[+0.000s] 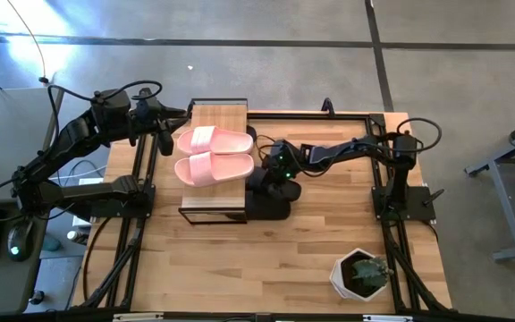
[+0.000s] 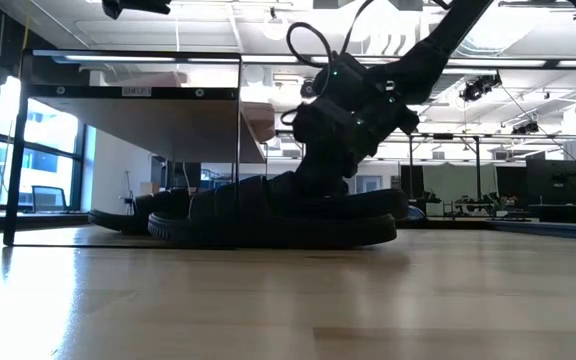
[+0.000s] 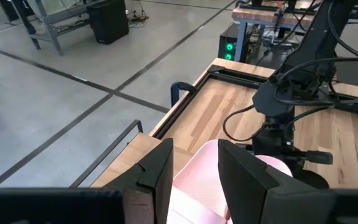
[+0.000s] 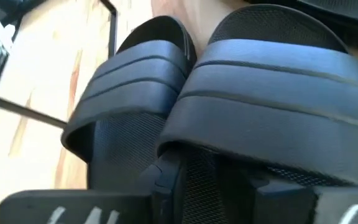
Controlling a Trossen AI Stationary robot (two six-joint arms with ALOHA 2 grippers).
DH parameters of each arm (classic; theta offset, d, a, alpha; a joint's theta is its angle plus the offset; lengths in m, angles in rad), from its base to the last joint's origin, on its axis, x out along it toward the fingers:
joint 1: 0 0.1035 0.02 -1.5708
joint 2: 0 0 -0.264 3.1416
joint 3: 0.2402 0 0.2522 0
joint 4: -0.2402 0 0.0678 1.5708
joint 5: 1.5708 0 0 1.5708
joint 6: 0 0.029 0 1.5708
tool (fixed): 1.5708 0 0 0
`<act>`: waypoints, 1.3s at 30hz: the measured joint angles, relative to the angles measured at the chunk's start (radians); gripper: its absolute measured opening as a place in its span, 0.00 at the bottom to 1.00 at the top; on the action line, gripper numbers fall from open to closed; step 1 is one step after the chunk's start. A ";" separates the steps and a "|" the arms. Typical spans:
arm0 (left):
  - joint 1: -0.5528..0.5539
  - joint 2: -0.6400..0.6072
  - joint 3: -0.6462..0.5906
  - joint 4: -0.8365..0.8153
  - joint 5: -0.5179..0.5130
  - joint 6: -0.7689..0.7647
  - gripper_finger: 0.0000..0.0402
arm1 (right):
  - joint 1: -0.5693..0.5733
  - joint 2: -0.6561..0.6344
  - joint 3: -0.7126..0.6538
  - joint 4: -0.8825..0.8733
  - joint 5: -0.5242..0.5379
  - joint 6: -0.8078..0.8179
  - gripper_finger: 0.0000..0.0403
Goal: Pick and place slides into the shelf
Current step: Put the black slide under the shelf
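Two pale pink slides [image 1: 215, 140] [image 1: 213, 168] lie side by side on the shelf's plank top [image 1: 217, 114]. Two black slides [image 1: 271, 199] rest soles down on the table just right of the shelf, and show strap to strap in the right wrist view [image 4: 129, 87] [image 4: 272, 99]. My right gripper [image 1: 271, 174] [image 4: 210, 177] slants down onto them. Its fingers stand apart at the mouth of one slide, below its strap, and the footbed shows between them. My left gripper [image 1: 164, 134] [image 3: 196, 163] hangs open above the shelf's far left corner, holding nothing. My right gripper comes at the black slide from the table's right, slanting down. One finger [image 4: 166, 180] stands by the strap's foot [image 4: 164, 149], the other [image 4: 260, 190] over the footbed. The strap's edge covers the fingertips, so I cannot tell whether they touch the slide.
More black slides lie under the shelf [image 2: 118, 215], and part of another shows beyond the pair [image 4: 328, 9]. A white hexagonal planter [image 1: 362, 273] stands near the table's near right corner. Black frame rails [image 1: 387, 224] run along the table's sides. Bare wood lies toward the near edge [image 1: 257, 268].
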 joint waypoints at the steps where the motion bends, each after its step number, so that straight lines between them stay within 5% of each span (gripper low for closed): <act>1: 0.000 0.000 0.000 0.000 0.000 0.000 0.28 | -0.002 0.000 0.000 -0.002 0.000 -0.015 0.18; 16: 0.000 0.000 0.000 -0.001 0.000 0.000 0.28 | -0.031 -0.020 -0.001 -0.079 0.057 -0.244 0.18; 29: 0.000 0.000 0.000 -0.001 0.000 0.000 0.28 | -0.020 -0.243 -0.001 -0.386 0.214 -0.239 0.18; 39: 0.000 0.000 0.000 -0.002 0.000 0.012 0.28 | 0.236 -0.433 -0.052 -0.611 0.400 -0.094 0.17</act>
